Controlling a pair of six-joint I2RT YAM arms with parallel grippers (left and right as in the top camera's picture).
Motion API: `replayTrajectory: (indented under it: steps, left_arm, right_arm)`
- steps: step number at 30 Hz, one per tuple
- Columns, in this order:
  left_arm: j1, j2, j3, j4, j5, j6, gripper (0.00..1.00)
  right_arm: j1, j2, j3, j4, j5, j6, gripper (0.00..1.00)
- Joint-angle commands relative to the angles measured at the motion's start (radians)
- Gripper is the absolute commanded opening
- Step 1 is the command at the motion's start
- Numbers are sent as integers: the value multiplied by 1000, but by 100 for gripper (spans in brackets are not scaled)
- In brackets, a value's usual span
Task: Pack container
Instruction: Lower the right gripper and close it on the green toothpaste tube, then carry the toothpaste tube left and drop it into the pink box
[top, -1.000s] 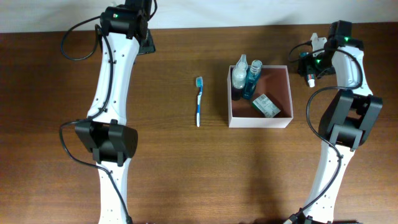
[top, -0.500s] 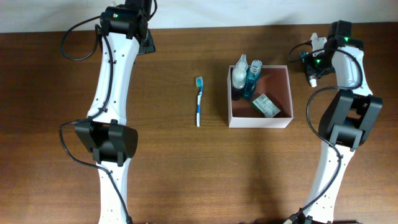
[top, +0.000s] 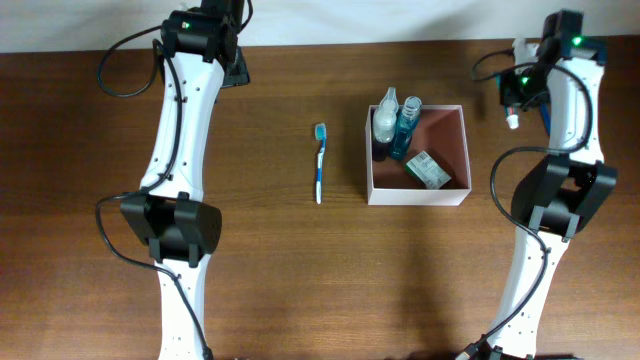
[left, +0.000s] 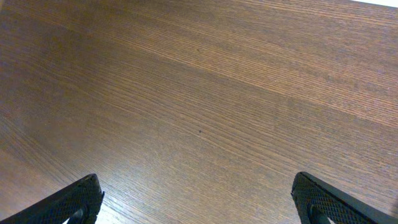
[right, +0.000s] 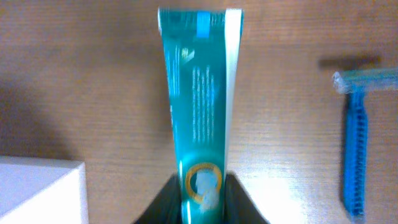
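Overhead, the square, shallow open-top container (top: 418, 194) with thin white walls and a reddish-pink inside sits on the brown wooden table (top: 300, 270), right of centre. Inside it, a clear plastic bottle (top: 385, 116) and a blue plastic bottle (top: 407, 126) lie side by side in the 11 o'clock corner, and a small green packet (top: 428, 170) lies toward 5 o'clock. A blue-and-white toothbrush (top: 320, 162) lies on the wood at 9 o'clock of the container, well apart from it.

The right gripper (top: 513, 100) is at 2 o'clock of the container, near the table's far edge. In its wrist view the jaws pinch the lower end of a teal toothpaste tube (right: 199, 106), one dark finger on each side. A blue disposable razor (right: 356, 143) lies at 3 o'clock of the tube, apart from it, and a white corner of the container shows at 8 o'clock.

The left gripper (left: 196, 186) is at 10 o'clock of the toothbrush, far from the container, its jaws spread wide over bare wood with nothing between them.
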Motion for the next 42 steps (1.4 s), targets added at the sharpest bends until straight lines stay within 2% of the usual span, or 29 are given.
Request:
replayTrajectory:
  steps: [1, 5, 11, 18, 26, 31, 42]
  left_arm:
    - [6, -11, -4, -1, -18, -5, 99]
    - [6, -11, -4, -1, -18, -5, 99]
    - [6, -11, -4, -1, -18, -5, 99]
    - [6, -11, -4, -1, -18, -5, 99]
    - [6, -11, -4, -1, -18, -5, 99]
    - [6, -11, -4, -1, -18, -5, 99]
    - [6, -11, -4, -1, -18, -5, 99]
  right_arm:
    - [29, -9, 156, -132, -51, 70, 18]
    - [67, -31, 268, -242, -54, 144, 18]
    - [130, -142, 276, -344, -5, 156, 18]
    - [157, -249, 276, -345, 7, 235, 18]
    - [219, -276, 271, -345, -4, 319, 18]
    - [267, -276, 227, -345, -3, 319, 18]
    - [294, -276, -8, -345, 8, 320, 18]
